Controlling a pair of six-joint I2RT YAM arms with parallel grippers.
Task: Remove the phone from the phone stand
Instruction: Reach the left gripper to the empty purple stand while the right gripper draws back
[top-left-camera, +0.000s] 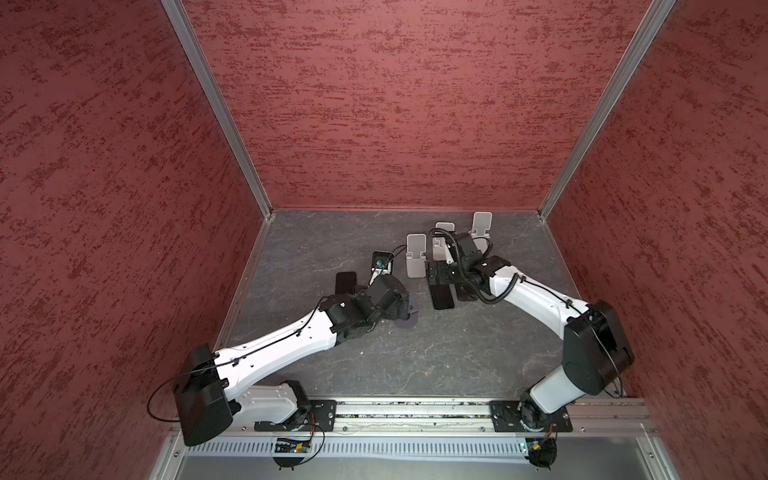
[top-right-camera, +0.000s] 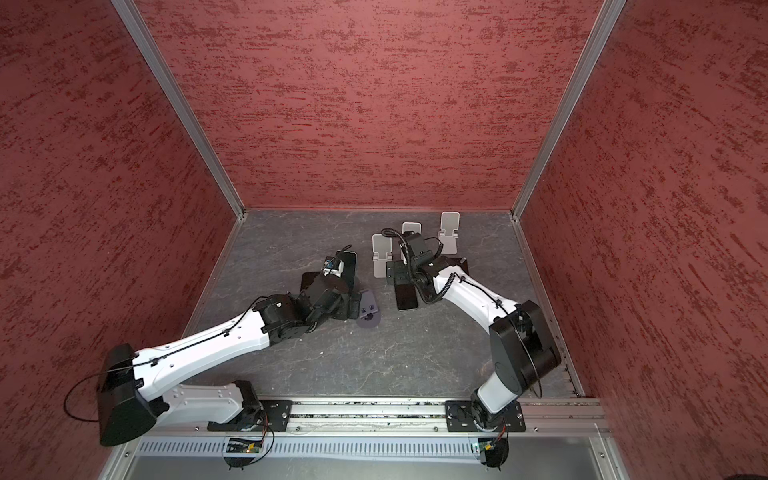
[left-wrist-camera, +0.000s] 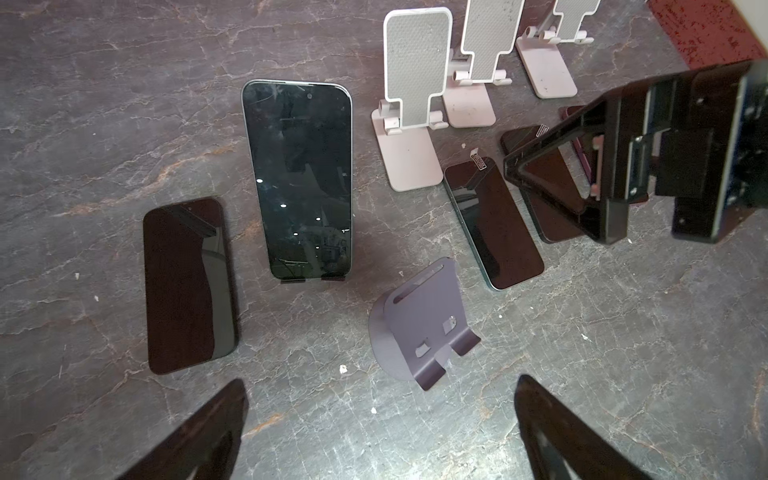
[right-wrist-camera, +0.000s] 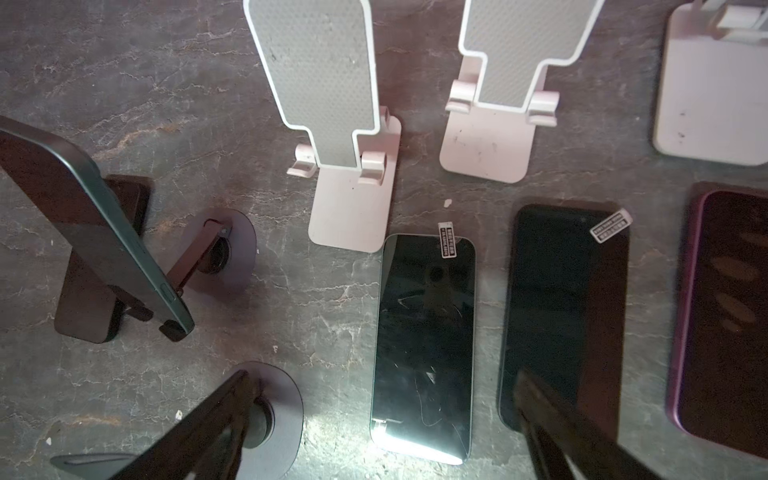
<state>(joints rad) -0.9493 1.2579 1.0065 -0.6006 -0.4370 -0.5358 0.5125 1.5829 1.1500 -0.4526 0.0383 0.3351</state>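
One phone (left-wrist-camera: 297, 178) with a dark screen and greenish edge leans upright on a dark phone stand; in the right wrist view this phone (right-wrist-camera: 95, 232) shows side-on above the stand's round base (right-wrist-camera: 226, 253). My left gripper (left-wrist-camera: 380, 382) is open over bare table, short of the phone, with an empty purple stand (left-wrist-camera: 419, 328) just ahead of it. In both top views its fingers are hidden under the wrist. My right gripper (right-wrist-camera: 380, 376) is open and holds nothing, hanging low over a phone lying flat (right-wrist-camera: 424, 345).
Three empty pink stands (right-wrist-camera: 353, 137) (right-wrist-camera: 494, 124) (right-wrist-camera: 715, 104) stand at the back. Flat on the table lie a black phone (right-wrist-camera: 565, 316), a purple phone (right-wrist-camera: 727, 311) and another dark phone (left-wrist-camera: 189, 286) left of the standing one. Red walls (top-left-camera: 124, 166) enclose the table.
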